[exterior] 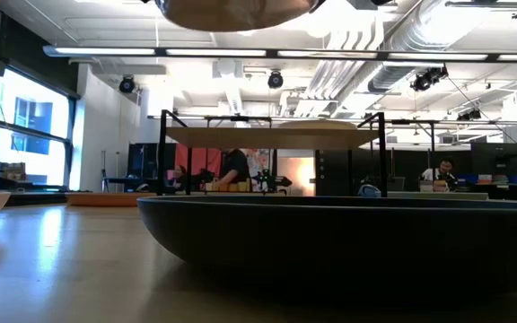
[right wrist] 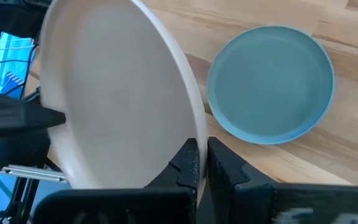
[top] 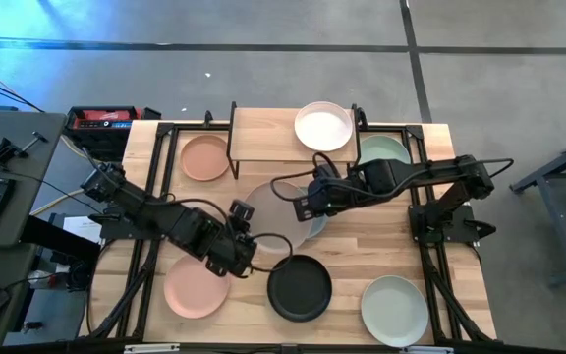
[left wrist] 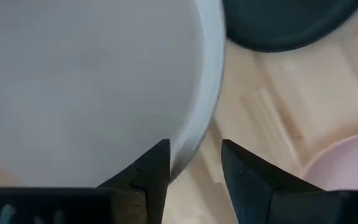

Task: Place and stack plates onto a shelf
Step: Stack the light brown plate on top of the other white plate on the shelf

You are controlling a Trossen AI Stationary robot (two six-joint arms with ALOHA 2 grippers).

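Observation:
A light grey plate (top: 275, 209) hangs above the table's middle between my two grippers. My right gripper (right wrist: 202, 148) is shut on its right rim. My left gripper (left wrist: 195, 150) is open at the plate's left rim, one finger on either side of it. The shelf (top: 263, 138) stands at the far edge and bears a white plate (top: 323, 126). On the table, a grey-blue plate (right wrist: 271, 84) lies partly under the held one. A black plate (top: 300, 287), a pink plate (top: 196, 287) and a pale green plate (top: 394, 310) lie near the front. My left gripper's fingers stand astride the plate's rim (left wrist: 191, 134), with a gap on the outer side. I cannot tell whether the inner finger (left wrist: 157, 163) touches the plate. My right gripper pinches the plate's rim (right wrist: 194, 134) between its two fingers, one on the upper face and one underneath. It comes slanting down from the table's right. The plate is lifted clear of the table.
A peach plate (top: 205, 157) lies left of the shelf and another pale green plate (top: 383, 149) lies right of it. The black plate (exterior: 348, 242) fills the low view's foreground, with the shelf (exterior: 267, 135) behind it. People sit in the room beyond.

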